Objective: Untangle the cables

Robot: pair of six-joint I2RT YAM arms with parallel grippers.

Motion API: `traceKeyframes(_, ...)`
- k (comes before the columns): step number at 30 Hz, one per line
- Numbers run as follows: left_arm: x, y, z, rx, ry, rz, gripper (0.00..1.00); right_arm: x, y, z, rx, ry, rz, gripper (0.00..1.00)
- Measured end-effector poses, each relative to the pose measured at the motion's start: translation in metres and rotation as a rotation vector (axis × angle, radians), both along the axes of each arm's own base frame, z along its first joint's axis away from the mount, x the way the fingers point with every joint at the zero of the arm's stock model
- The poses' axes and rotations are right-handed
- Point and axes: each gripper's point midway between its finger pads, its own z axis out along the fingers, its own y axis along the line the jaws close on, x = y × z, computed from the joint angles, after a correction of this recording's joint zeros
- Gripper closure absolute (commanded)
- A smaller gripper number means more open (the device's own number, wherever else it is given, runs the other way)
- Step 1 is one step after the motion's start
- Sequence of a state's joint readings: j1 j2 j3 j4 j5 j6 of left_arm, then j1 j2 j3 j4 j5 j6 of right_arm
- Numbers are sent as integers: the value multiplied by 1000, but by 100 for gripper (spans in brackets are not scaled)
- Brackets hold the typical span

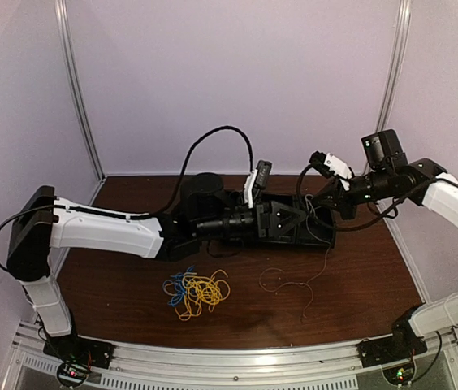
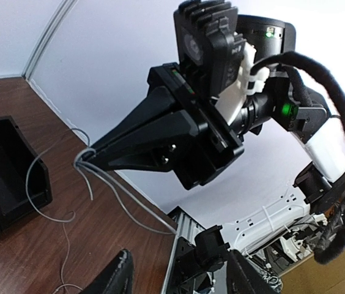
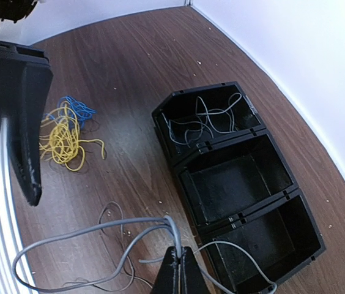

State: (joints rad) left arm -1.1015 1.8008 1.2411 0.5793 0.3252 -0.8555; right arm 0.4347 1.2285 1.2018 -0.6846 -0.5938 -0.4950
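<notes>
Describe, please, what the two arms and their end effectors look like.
The left arm and right arm have white shells with black joints. The left end effector and right end effector are black and tapered. A black sleeved cable runs along the left arm.

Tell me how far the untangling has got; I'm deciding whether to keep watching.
Done: one pale grey wire lies in an end compartment of the black tray. In hand: the right end effector is shut on a second grey cable, with a strand over the tray's other end compartment. Remaining: the yellow cable and blue cable are tangled together on the table.
</notes>
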Motion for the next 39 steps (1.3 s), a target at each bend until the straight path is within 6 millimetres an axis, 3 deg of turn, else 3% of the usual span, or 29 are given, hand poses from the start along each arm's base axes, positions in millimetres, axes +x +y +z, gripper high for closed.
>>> traceKeyframes(7,6,-17,-7,-20,85,-19,47,9,-6,-5,-94,-63,-51,100)
traceKeyframes(14,24,-20,1,-51,156,11,55,6,-1,-6,-148,-112,-38,100)
traceKeyframes(18,41,-24,-11,-33,210,36,70,3,-1,-1,-150,-134,-30,100)
traceKeyframes(22,49,-27,-28,-10,247,42,97,3,-1,0,-153,-142,-33,100)
traceKeyframes(27,48,-27,-33,-8,245,29,100,4,-1,-1,-145,-137,-47,100)
traceKeyframes(33,35,-1,-45,-17,224,36,100,1,3,-3,-76,-76,-33,100)
traceKeyframes(39,24,41,-32,-41,148,107,100,-15,29,-4,53,35,112,100)
